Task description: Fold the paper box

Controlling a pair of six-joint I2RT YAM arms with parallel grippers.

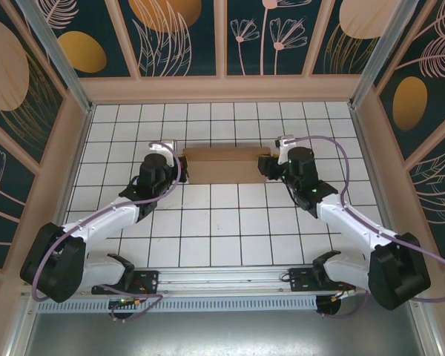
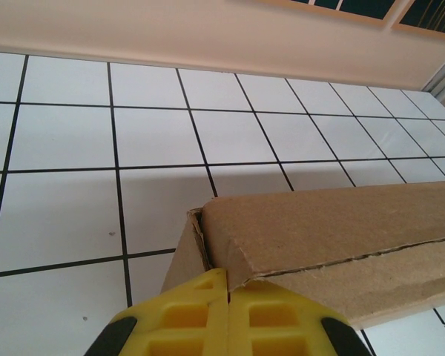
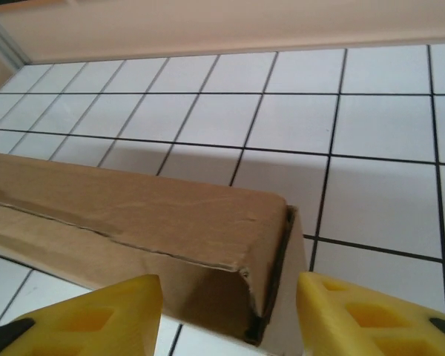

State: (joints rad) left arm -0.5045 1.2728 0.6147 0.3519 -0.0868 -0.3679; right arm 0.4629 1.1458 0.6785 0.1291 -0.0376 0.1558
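Brown cardboard box (image 1: 222,165) lay folded near the middle of the tabletop (image 1: 222,230), midway between its side edges. At its left end the left gripper (image 2: 228,315) was closed tight, fingertips meeting. The right gripper (image 3: 230,297) stood spread, straddling the right end's corner.

The paper box (image 1: 221,165) is plain brown cardboard, unmarked, with a darker line along its seam. The bench (image 1: 222,237) is white, crossed by a grid of thin black lines. The left fingers (image 2: 182,315) and right fingers (image 3: 96,315) are bright yellow. The arms (image 1: 111,219) are black and white, with purple cables (image 1: 320,138). The walls (image 1: 170,44) are dark teal, patterned with gold and peach discs and pale line-drawn leaves and flowers, framed in tan.
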